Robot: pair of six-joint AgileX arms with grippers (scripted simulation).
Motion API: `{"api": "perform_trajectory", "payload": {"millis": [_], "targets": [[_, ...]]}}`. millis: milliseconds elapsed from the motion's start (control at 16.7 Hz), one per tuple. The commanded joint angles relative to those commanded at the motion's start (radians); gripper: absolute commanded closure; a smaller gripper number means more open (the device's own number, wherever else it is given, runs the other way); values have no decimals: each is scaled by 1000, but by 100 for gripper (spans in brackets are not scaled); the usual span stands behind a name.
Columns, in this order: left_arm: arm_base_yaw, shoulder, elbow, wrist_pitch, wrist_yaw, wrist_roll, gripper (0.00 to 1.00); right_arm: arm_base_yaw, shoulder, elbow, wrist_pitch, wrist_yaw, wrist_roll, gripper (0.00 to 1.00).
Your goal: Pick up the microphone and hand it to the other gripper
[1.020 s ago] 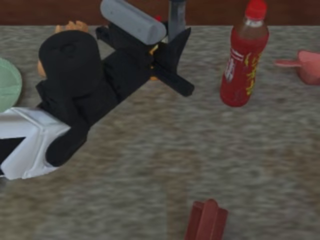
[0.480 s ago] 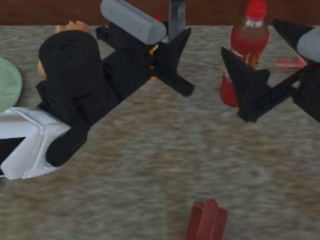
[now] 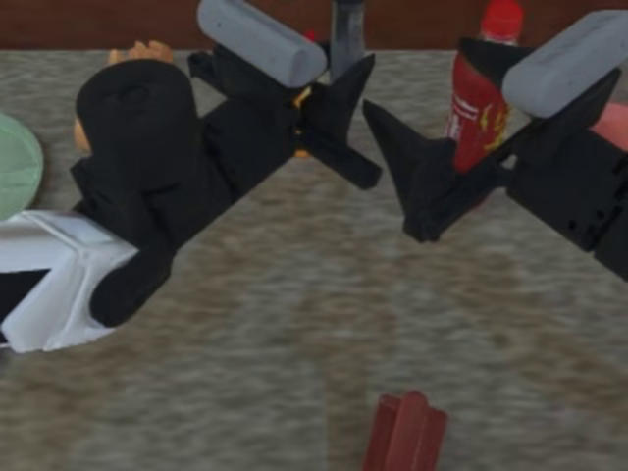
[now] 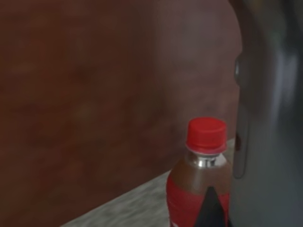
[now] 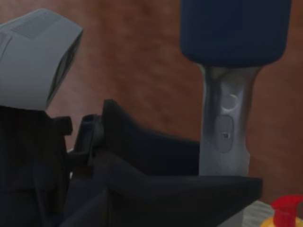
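The microphone (image 3: 347, 39) is held upright at about 12 o'clock in the top view, pinched by its grey handle between the jaws of the left gripper (image 3: 334, 118). The right gripper (image 3: 446, 137) is seen at about 2 o'clock, its jaws spread wide, with one pointed finger (image 3: 407, 172) near the left gripper's lower finger but apart from it; nothing is gripped by it.

A red bottle (image 3: 478, 98) stands directly behind the right gripper and is partly covered by its fingers and grey bar. A pink item (image 3: 613, 123) is glimpsed at 3 o'clock behind the right arm, a green plate (image 3: 15, 162) at 9 o'clock, an orange object (image 3: 137, 51) at 11 o'clock behind the left arm, and a dark red block (image 3: 404, 432) at 6 o'clock.

In the right wrist view the microphone's navy head (image 5: 235, 30) and handle are partly shown above the left gripper, along with a yellow tube with a red cap (image 5: 284, 215) that is hidden from above. In the left wrist view only the handle (image 4: 267, 118) is seen close up, with the bottle's red cap (image 4: 206, 135) beyond it.
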Motion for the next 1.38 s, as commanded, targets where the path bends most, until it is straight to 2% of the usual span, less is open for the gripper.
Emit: {"api": "perform_trajectory", "payload": {"millis": [240, 720, 1020, 1380], "targets": [[0, 0, 0, 0, 0, 0, 100, 1, 37, 34, 7, 2, 0, 0], [0, 0, 0, 0, 0, 0, 100, 18, 388, 328, 58, 25, 0, 0], [0, 0, 0, 0, 0, 0, 100, 19, 406, 345, 61, 26, 0, 0], [0, 0, 0, 0, 0, 0, 100, 19, 406, 345, 61, 26, 0, 45]]}}
